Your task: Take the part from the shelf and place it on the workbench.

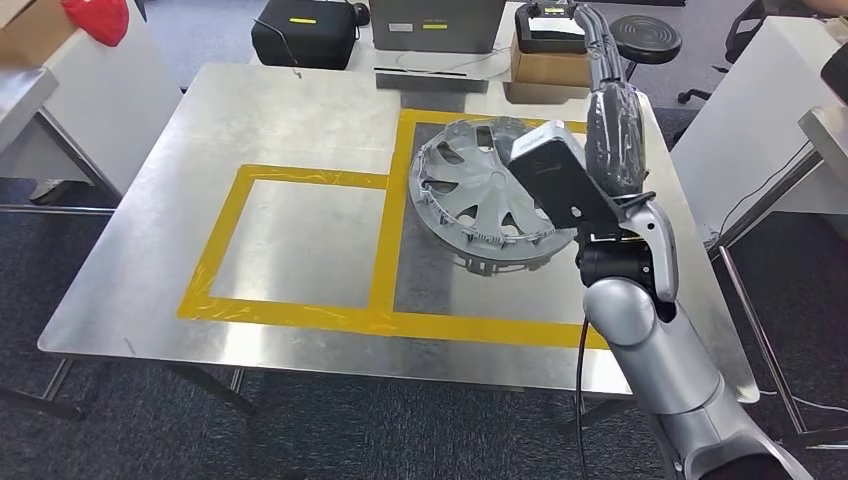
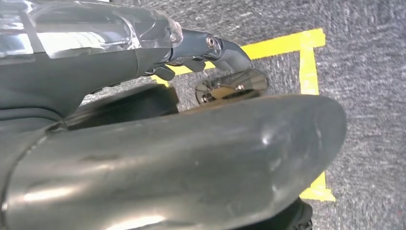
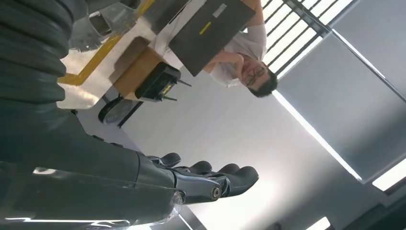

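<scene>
One hubcap (image 1: 488,195) flat on the table (image 1: 300,110), inside a yellow-taped square (image 1: 400,250), just left of the raised right robot hand (image 3: 210,182), fingers apart and empty. Left robot hand (image 2: 201,52) over carpet (image 2: 368,96), fingers loosely curled, holding nothing.

You won't find any text you can read here. The black case (image 1: 303,32) beyond the far edge of the workbench (image 1: 300,110) carries a yellow label strip, and the grey box (image 1: 437,22) beside it has yellow marks too, but whatever is printed on them is too small to make out.
</scene>
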